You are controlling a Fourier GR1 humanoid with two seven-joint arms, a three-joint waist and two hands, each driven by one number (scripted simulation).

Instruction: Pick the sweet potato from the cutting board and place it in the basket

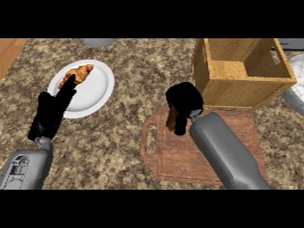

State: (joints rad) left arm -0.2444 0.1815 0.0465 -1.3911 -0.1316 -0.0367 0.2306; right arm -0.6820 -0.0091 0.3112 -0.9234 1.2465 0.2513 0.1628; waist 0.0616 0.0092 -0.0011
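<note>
Both my grey forearms come in low, right hand [183, 103] over the cutting board [180, 156].
Its fingers curl round the sweet potato [173, 119] (mostly hidden), just beside the wicker basket [243, 87]; I see my left hand [52, 111] straight-fingered by the croissant [78, 75] plate [95, 95].

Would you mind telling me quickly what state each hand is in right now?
Left hand: open, fingers straight, holding nothing, beside the white plate.
Right hand: shut on the sweet potato, over the cutting board.
</note>
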